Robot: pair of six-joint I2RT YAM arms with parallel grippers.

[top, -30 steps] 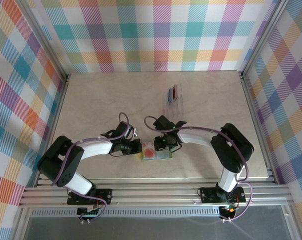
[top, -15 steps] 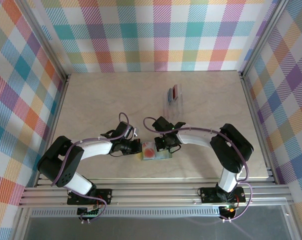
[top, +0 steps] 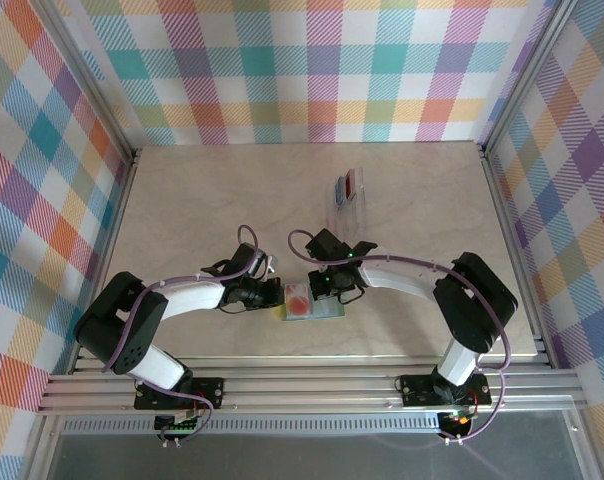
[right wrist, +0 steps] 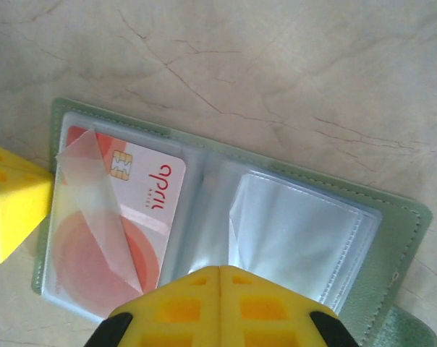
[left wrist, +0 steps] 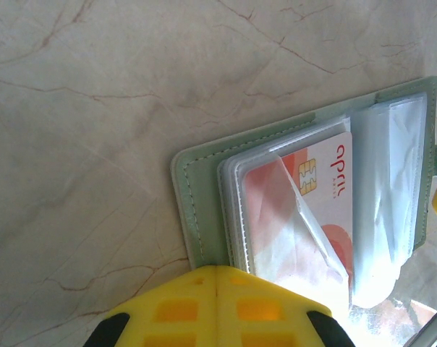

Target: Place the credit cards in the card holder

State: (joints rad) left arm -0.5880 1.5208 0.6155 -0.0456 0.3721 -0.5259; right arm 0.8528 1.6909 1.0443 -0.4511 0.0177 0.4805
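Observation:
The sage-green card holder (top: 327, 312) lies open on the table near the front. A pale credit card (top: 297, 299) with an orange-red round mark sits partly inside its left clear pocket. In the left wrist view that card (left wrist: 327, 181) shows under a lifted pocket flap, and my left gripper (left wrist: 217, 269) is shut, its tips at the card holder's (left wrist: 197, 202) left edge. My right gripper (right wrist: 218, 269) is shut over the middle of the card holder (right wrist: 399, 231), beside the card (right wrist: 146, 188). From above, the left gripper (top: 279, 294) and right gripper (top: 327, 288) flank the card.
A clear plastic rack (top: 344, 205) stands behind the card holder and holds a red card (top: 355, 182) and a blue card (top: 340, 188). Metal frame rails and checked walls enclose the table (top: 182, 200). The left gripper's yellow finger (right wrist: 9, 202) shows at the right wrist view's left edge.
My right gripper has shut over the card holder's middle, and the right arm's elbow has swung a little to the right. The left arm and the card have stayed put.

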